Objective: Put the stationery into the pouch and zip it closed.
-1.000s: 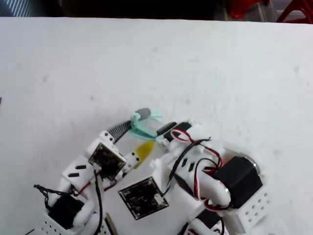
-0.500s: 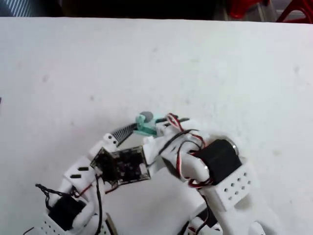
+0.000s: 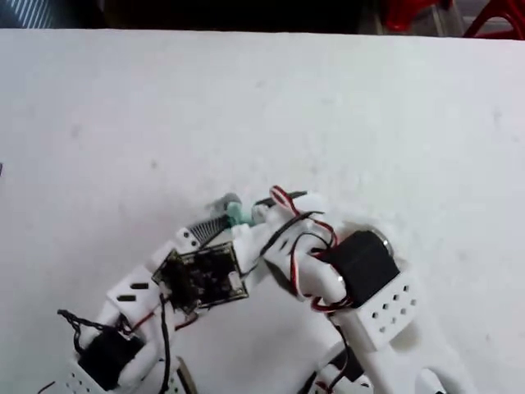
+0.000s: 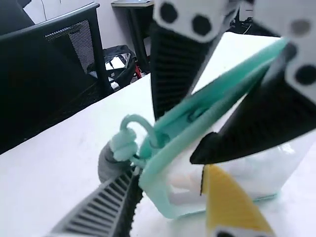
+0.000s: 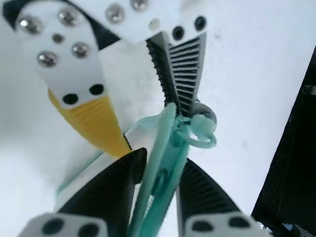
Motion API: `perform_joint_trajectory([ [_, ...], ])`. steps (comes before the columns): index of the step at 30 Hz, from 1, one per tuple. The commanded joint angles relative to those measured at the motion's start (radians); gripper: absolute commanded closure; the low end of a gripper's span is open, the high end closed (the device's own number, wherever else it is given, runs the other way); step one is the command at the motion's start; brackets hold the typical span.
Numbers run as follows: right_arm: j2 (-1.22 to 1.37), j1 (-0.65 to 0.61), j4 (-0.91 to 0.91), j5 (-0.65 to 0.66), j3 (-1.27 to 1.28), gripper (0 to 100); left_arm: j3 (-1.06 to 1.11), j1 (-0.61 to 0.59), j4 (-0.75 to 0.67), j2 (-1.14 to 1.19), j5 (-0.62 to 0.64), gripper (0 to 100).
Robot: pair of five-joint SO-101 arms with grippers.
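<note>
Two black fingers of the right gripper (image 5: 163, 159) are clenched on the teal zip band (image 5: 157, 182) of the pouch (image 4: 256, 170). They pinch it from both sides so the top stands edge-on and taut, which looks like the anchor for the zipping. Over to the left gripper (image 4: 170, 175): its yellow finger (image 4: 227, 207) and grey ribbed finger (image 4: 103, 212) are spread apart, astride the pouch's end, the grey one just beside the looped pull cord (image 5: 201, 132). Whether either tip presses the pouch, I cannot tell. My read is that it's lined up there to take the pull and run it along the band while the other arm holds against the drag. The pouch sits on the white table (image 3: 369, 107), toward the near edge where the arms stand, about midway between the side edges, well away from the corners. Its contents are a pale blur through the clear wall, so the stationery can't be made out, nor how far the zip is shut.
</note>
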Motion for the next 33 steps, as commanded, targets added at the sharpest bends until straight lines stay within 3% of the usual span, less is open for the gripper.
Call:
perform_joint_trajectory([
  [1,-0.05,0.004,0.058,0.078,-0.032,97.8,-0.049,-0.005,0.0,0.004,0.009,79],
  [6,-0.096,-0.019,0.054,0.083,-0.034,97.8,-0.084,-0.004,0.021,0.004,0.018,79],
  [9,-0.12,-0.073,0.053,0.078,-0.043,97.8,-0.172,-0.004,0.13,0.004,0.11,79],
  [16,-0.128,-0.252,0.047,-0.06,-0.203,97.8,-0.224,-0.004,0.206,0.004,0.184,79],
  [24,-0.124,-0.259,0.077,-0.081,-0.232,97.8,-0.247,-0.012,0.213,0.004,0.183,79],
  [30,-0.163,-0.222,0.097,-0.138,-0.293,97.8,-0.431,-0.065,0.388,0.004,0.186,79],
  [33,-0.168,-0.214,0.099,-0.138,-0.267,97.8,-0.485,-0.09,0.423,0.004,0.181,86],
])
